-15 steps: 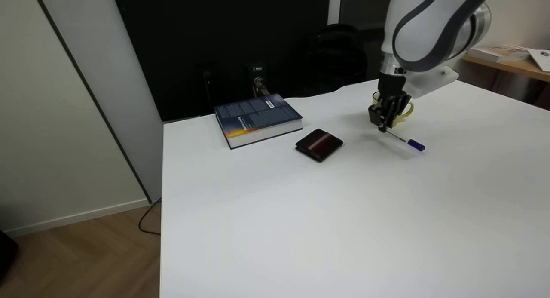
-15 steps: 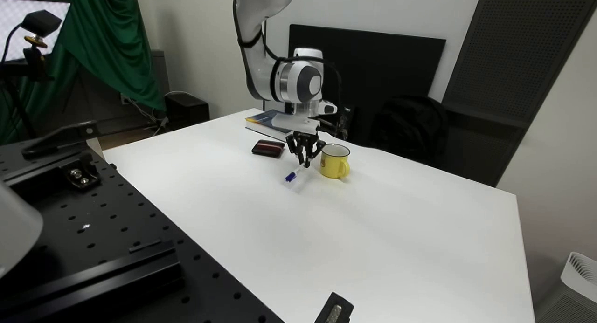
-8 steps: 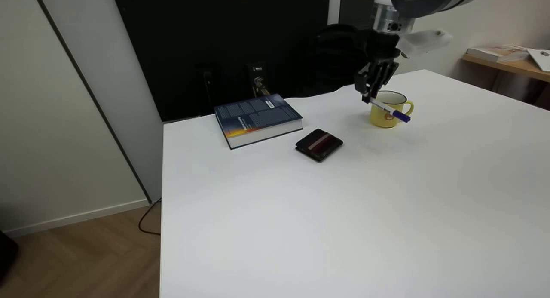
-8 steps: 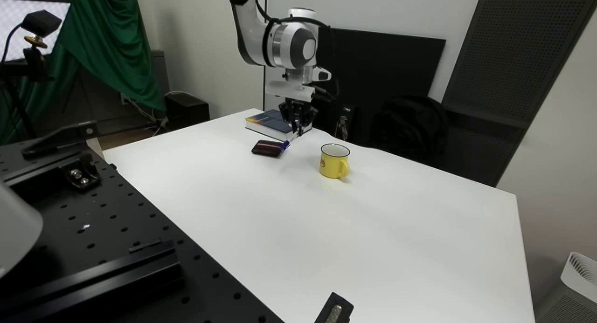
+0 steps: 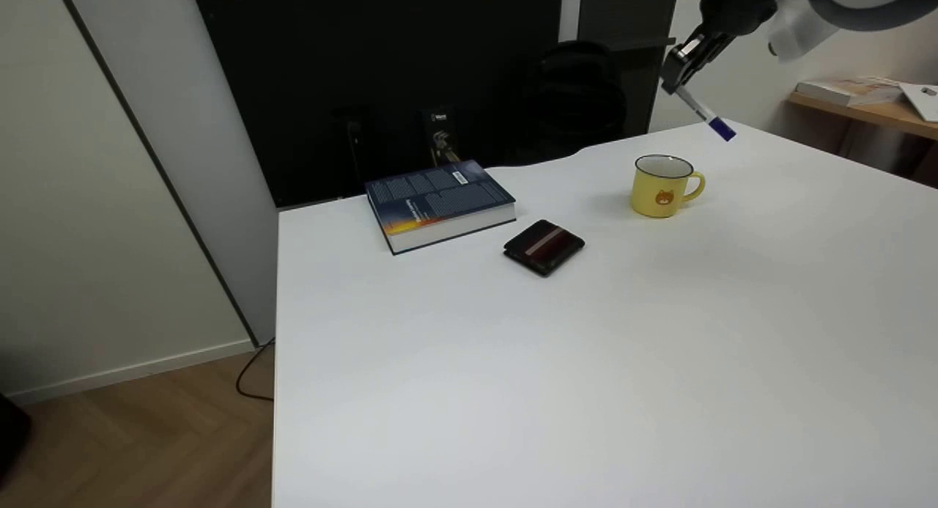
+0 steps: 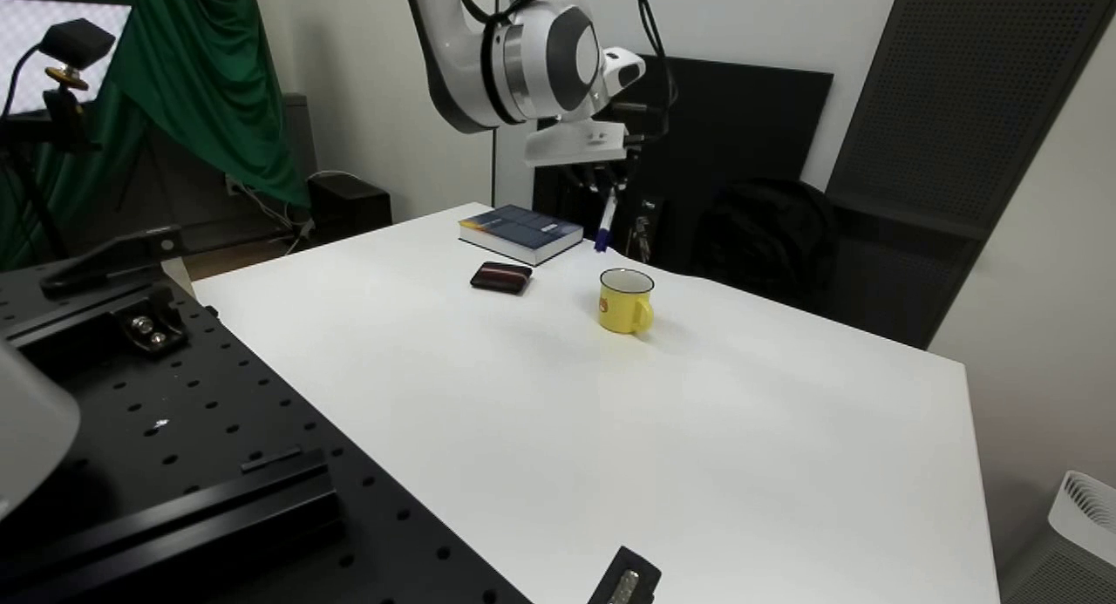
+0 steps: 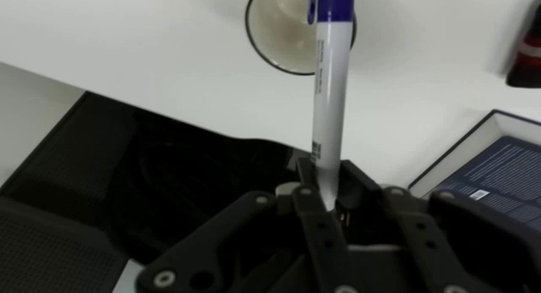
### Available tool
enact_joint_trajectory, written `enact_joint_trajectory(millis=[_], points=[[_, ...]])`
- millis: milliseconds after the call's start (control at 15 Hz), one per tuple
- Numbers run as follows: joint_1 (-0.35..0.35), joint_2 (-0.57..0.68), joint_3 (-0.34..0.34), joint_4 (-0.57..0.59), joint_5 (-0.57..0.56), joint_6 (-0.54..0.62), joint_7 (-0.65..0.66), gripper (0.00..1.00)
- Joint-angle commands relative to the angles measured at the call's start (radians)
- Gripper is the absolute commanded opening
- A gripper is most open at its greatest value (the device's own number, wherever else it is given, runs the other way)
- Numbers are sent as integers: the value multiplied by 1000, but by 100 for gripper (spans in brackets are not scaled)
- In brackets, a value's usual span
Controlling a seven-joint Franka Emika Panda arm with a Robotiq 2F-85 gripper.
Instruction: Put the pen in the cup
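Note:
My gripper (image 5: 671, 81) is shut on the pen and holds it in the air above and behind the cup. The pen (image 5: 698, 109) has a white barrel and a purple-blue cap; it tilts down, cap end lowest. It also shows in an exterior view (image 6: 609, 213). The cup (image 5: 651, 195) is a yellow mug with a dark rim, standing upright on the table, apart from the pen; it also shows in an exterior view (image 6: 621, 313). In the wrist view the pen (image 7: 331, 90) leads from the fingertips (image 7: 324, 170) and its cap overlaps the mug's opening (image 7: 287, 43).
A dark wallet (image 5: 544, 248) and a thick blue book (image 5: 440, 200) lie on the white table (image 5: 586, 383) beside the cup. A black backpack (image 5: 575, 94) is behind the table's far edge. A black perforated plate (image 6: 288, 508) borders the table in an exterior view.
My gripper has risen from low over the table, carrying the pen up with it. The pen has turned to point more steeply downward. The cup has not moved.

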Motion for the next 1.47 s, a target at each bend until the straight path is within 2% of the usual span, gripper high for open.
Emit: enact_joint_trajectory(millis=[0, 133, 333, 733, 1000, 1400], points=[[153, -16, -142, -13, 209, 82, -71, 5], [220, 16, -196, 10, 339, 81, -72, 5], [227, 48, -191, 86, 426, 52, -46, 5], [198, 187, -197, 230, 483, 49, -36, 5], [150, 311, -186, 331, 492, 48, -20, 5], [113, 508, -204, 514, 547, 48, 30, 5]])
